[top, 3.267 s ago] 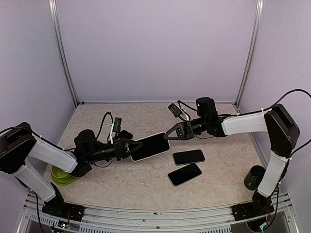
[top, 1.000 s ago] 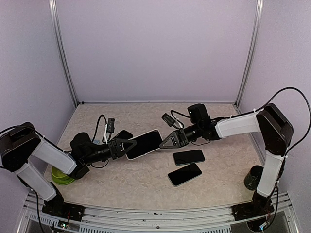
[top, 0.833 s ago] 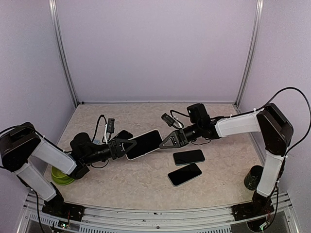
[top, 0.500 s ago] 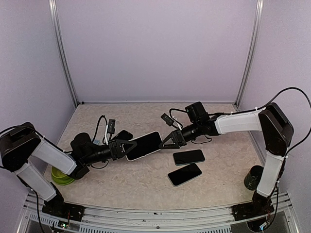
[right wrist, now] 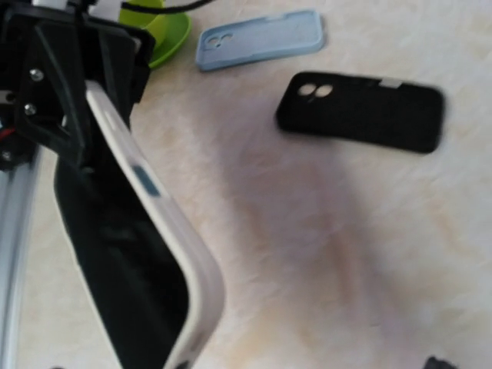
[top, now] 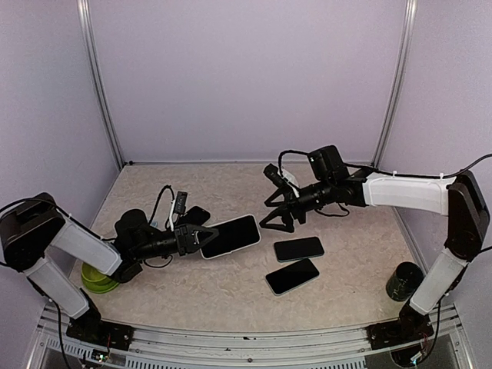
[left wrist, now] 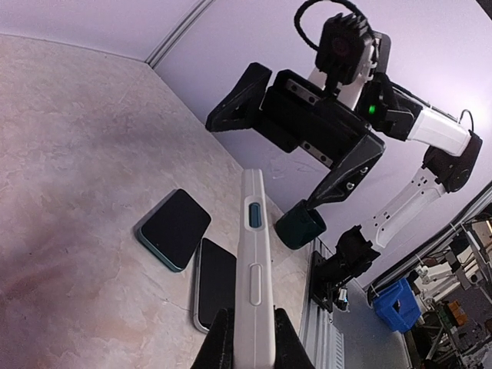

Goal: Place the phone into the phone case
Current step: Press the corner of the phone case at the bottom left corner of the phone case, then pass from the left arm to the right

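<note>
Left jaws pinching phone (top: 231,236) end, right jaws spread, apart

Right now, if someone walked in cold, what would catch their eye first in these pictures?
First, the white-edged phone in the middle, lifted off the table and pinched at one end by the left hand. Just past its other end, the right hand hovers with its fingers spread wide. To the right, a dark phone and a second dark phone lie flat on the table.
</note>
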`<state>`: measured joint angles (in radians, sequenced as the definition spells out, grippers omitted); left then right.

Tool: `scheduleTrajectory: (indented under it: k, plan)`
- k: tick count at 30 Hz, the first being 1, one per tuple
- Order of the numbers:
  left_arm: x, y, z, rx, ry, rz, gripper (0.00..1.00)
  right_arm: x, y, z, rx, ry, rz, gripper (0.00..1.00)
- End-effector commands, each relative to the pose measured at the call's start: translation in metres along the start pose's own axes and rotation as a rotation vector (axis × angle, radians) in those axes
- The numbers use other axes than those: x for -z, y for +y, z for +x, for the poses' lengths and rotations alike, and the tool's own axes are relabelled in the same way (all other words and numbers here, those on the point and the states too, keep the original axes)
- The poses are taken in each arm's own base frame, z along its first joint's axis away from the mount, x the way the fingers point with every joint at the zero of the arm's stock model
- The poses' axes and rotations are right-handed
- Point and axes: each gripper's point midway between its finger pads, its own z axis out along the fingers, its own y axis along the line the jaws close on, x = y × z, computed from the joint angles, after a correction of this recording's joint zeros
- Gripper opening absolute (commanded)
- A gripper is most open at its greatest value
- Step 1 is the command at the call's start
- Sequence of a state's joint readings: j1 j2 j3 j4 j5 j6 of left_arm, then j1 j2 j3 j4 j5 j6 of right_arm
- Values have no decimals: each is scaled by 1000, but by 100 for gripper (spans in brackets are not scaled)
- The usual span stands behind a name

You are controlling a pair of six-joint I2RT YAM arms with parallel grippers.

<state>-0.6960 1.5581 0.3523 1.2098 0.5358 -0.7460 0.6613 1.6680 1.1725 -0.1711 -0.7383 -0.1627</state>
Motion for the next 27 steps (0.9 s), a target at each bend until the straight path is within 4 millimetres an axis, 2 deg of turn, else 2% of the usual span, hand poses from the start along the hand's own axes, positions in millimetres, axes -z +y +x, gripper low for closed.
scheduleTrajectory:
  k: [1,5,9,14,27]
  plan:
    - [-11,-8,-16,-15,-18,42,0,10,3,-5,171,-8,74,100]
    - [-17,-5,-16,15,5,37,0,16,11,-11,296,-34,98,100]
    - [-24,-2,-14,47,30,41,0,19,33,-5,519,-65,108,100]
    - [-31,-1,-13,69,58,42,0,27,45,-24,608,-125,136,100]
    - [-45,-4,-15,111,95,43,0,-16,64,-19,708,7,84,100]
